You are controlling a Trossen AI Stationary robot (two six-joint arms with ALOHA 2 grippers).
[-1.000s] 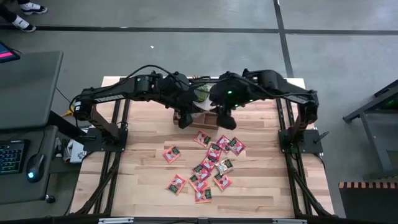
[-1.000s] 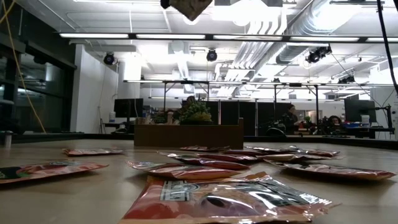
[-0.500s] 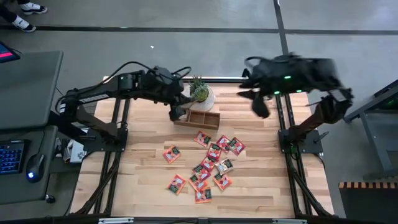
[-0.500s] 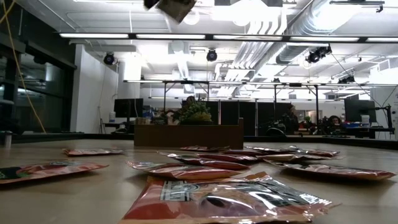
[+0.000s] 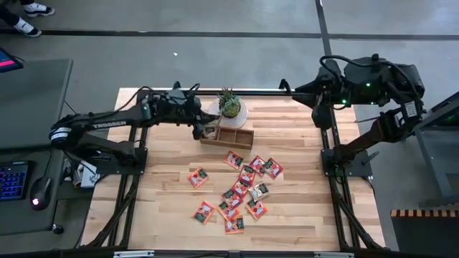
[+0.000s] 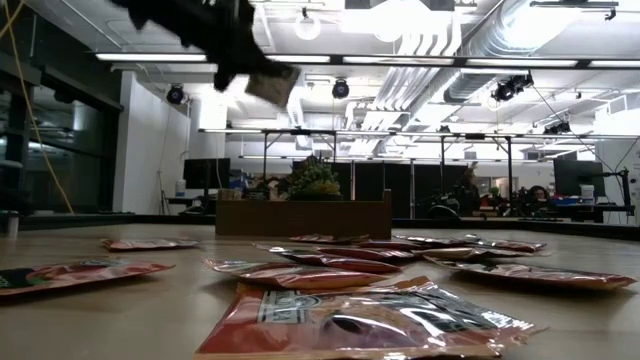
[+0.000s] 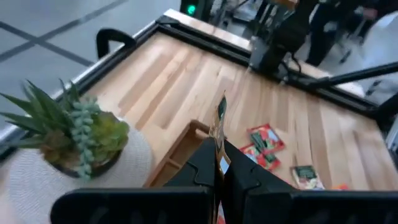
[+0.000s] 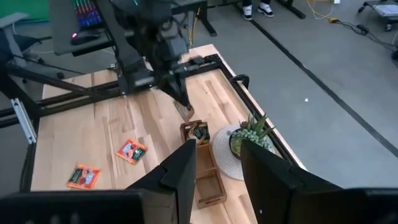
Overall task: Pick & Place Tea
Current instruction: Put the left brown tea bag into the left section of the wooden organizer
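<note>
1. Loose tea sachets (image 5: 240,188) lie scattered on the table, near side of the wooden tray (image 5: 228,136).
2. Left gripper (image 5: 204,130), clamped shut on one sachet (image 7: 220,111), hangs above the tray's left end.
3. Placing step in hand; next calls for lowering, then release.
4. Right gripper (image 8: 216,163) waits beyond the tray's right side, jaws apart, empty.

My left arm reaches across the table's far side, its dark two-finger left gripper (image 5: 203,130) pinched tight on a small flat tea sachet (image 7: 220,119), held edge-up between the fingers. My right arm is folded back at the far right corner, its right gripper (image 5: 318,115) raised, fingers (image 8: 186,167) standing apart.
</note>
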